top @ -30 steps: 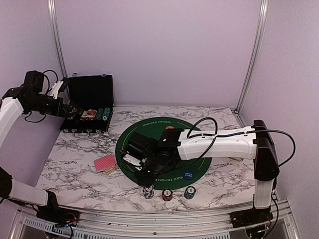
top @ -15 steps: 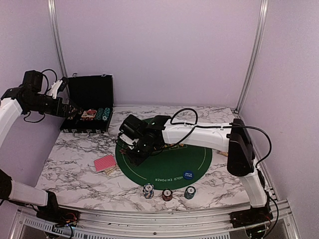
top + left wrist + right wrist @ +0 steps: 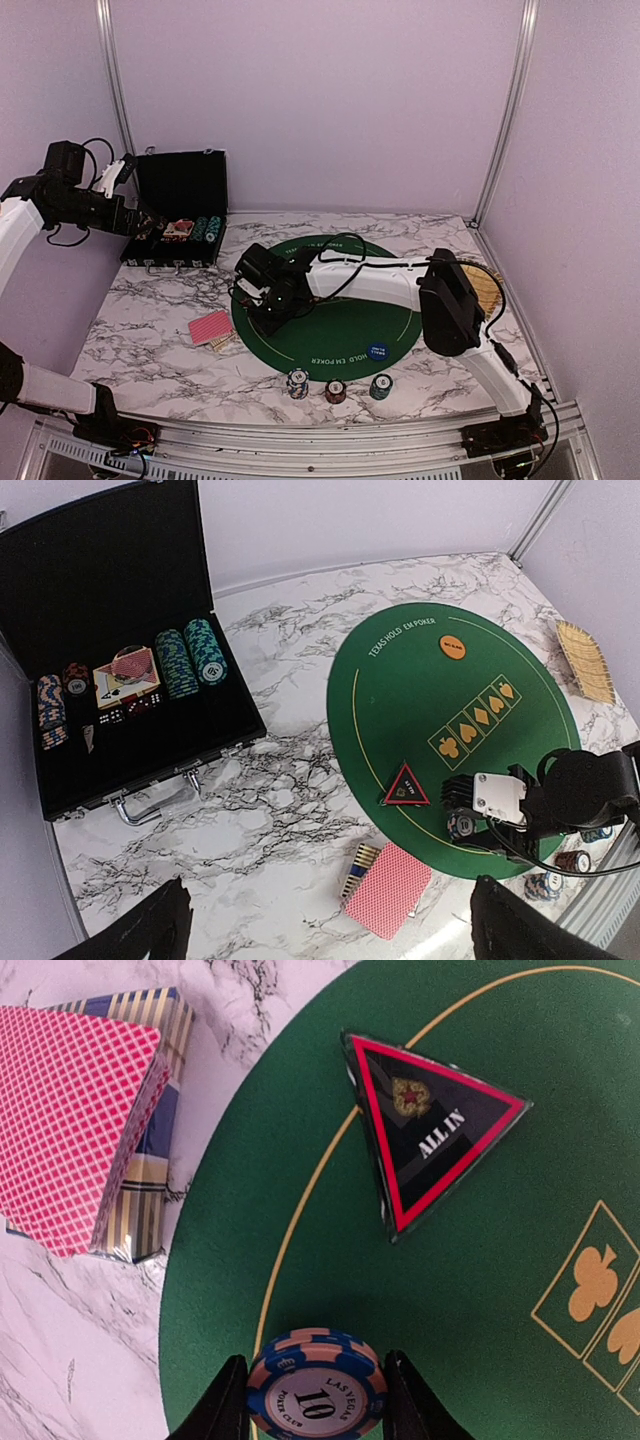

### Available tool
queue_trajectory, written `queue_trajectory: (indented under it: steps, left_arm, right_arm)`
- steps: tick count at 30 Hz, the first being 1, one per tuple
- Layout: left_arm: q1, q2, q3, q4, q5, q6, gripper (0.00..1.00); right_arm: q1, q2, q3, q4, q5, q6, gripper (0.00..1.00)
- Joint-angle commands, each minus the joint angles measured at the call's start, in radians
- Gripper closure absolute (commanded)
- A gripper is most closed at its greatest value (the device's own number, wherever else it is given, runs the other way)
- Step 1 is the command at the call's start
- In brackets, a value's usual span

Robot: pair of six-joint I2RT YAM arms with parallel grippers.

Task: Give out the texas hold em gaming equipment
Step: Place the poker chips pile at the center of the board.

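The right claw point(image 3: 315, 1402) pinches a blue poker chip point(image 3: 315, 1388) by its rim above the left edge of the green mat point(image 3: 480, 1290), the triangle marker point(image 3: 430, 1130) just beside it and the cards point(image 3: 75, 1125) near on the table; the left claw point(image 3: 330, 930) hangs wide open, well apart, by the case point(image 3: 100, 570)

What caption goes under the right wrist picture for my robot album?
Right end effector pinches a blue 10 chip over the green mat, near the ALL IN triangle and red-backed cards.
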Motion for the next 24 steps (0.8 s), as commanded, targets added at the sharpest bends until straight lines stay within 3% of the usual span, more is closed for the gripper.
queue_trajectory:
  steps: [1, 6, 11, 15, 24]
  left_arm:
    - [0.003, -0.004, -0.001, -0.020, 0.023, 0.016, 0.01]
    - [0.003, -0.003, -0.005, -0.020, 0.023, 0.020, 0.01]
    - [0.004, 0.001, -0.004, -0.020, 0.024, 0.022, 0.01]
    - [0.003, 0.003, -0.004, -0.020, 0.026, 0.022, 0.01]
    - [0.004, 0.003, -0.003, -0.020, 0.027, 0.022, 0.01]
  right_arm:
    - [-0.018, 0.038, 0.060, 0.040, -0.016, 0.016, 0.75]
    - [-0.033, 0.049, 0.061, 0.052, -0.020, 0.025, 0.71]
    - [-0.038, 0.051, 0.058, 0.050, -0.030, 0.022, 0.43]
    - [-0.039, 0.039, 0.059, 0.043, -0.017, 0.021, 0.31]
    - [-0.041, -0.090, 0.029, 0.016, 0.024, 0.024, 0.25]
